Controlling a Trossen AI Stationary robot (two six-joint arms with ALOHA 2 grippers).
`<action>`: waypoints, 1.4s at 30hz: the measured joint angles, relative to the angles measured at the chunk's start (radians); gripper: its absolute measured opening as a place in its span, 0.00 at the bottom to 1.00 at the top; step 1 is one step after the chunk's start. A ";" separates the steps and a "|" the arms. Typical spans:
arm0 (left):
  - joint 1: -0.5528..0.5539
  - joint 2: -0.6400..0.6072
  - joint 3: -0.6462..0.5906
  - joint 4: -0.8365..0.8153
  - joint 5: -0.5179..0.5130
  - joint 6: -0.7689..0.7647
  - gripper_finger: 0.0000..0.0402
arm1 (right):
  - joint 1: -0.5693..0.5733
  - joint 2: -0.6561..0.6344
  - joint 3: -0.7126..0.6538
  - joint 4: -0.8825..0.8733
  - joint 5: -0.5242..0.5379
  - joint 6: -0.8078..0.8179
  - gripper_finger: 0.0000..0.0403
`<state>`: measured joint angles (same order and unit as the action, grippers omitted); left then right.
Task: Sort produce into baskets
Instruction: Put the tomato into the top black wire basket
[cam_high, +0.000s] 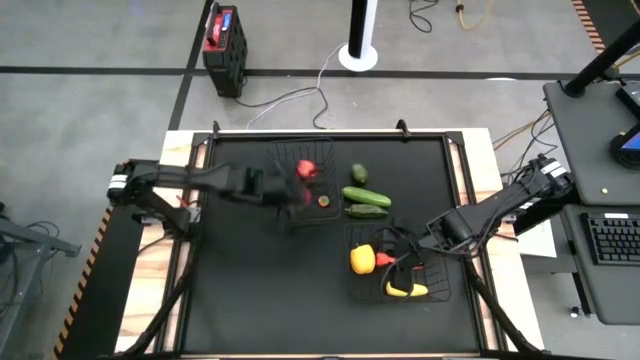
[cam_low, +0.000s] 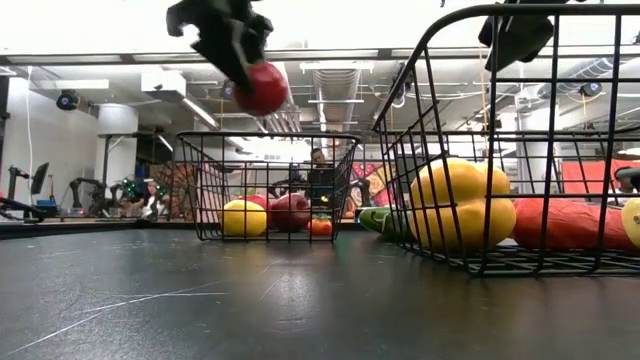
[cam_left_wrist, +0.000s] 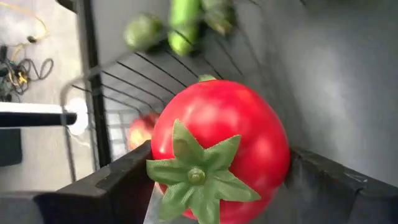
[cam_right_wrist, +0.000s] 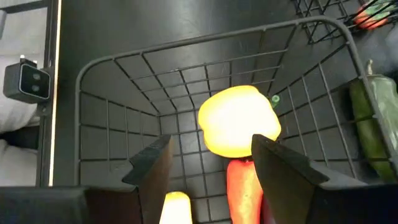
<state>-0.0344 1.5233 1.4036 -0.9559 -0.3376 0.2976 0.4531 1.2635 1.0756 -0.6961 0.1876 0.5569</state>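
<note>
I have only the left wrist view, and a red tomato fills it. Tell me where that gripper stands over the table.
Observer: The high view shows the left gripper, shut on the tomato, above the far basket.
Operator: Give me its height over that basket.
Observer: In the low view the tomato hangs clear above the rim; a yellow piece and a red piece lie inside.
Operator: Report the right arm.
Observer: The right gripper is open and empty over the near basket, above a yellow pepper.
</note>
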 joint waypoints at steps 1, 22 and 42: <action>0.030 0.004 -0.005 0.040 0.018 0.022 0.73 | 0.000 -0.003 0.000 0.000 0.004 -0.001 0.53; 0.256 0.265 -0.012 0.191 0.147 0.148 0.73 | 0.000 -0.003 0.000 -0.002 0.043 -0.002 0.53; 0.259 0.346 -0.018 0.197 0.147 0.139 0.73 | 0.000 -0.003 0.000 -0.004 0.049 -0.007 0.53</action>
<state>0.2245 1.8694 1.3853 -0.7588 -0.1905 0.4370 0.4530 1.2606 1.0756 -0.7002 0.2367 0.5499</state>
